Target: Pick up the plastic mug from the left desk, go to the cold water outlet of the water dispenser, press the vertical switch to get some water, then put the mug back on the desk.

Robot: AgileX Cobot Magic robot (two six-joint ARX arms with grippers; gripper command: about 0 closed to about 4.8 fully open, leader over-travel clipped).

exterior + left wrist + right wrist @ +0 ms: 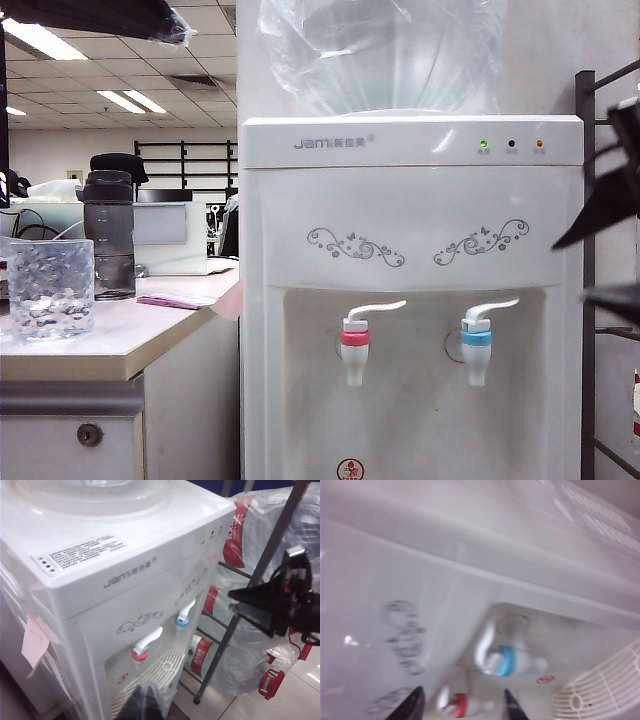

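Note:
The clear dimpled plastic mug stands on the left desk, untouched by either gripper. The white water dispenser fills the middle. Its cold water outlet has a blue ring, and the vertical switch curves out above it. My right gripper is open and empty, facing the dispenser front, with the blue-ringed outlet and its switch just ahead. In the exterior view it hangs at the right edge. My left gripper is shut, high up to the left of the dispenser.
A smoky-grey bottle with a black cap stands behind the mug. The red-ringed tap sits left of the blue one. A dark metal rack with spare water bottles stands right of the dispenser.

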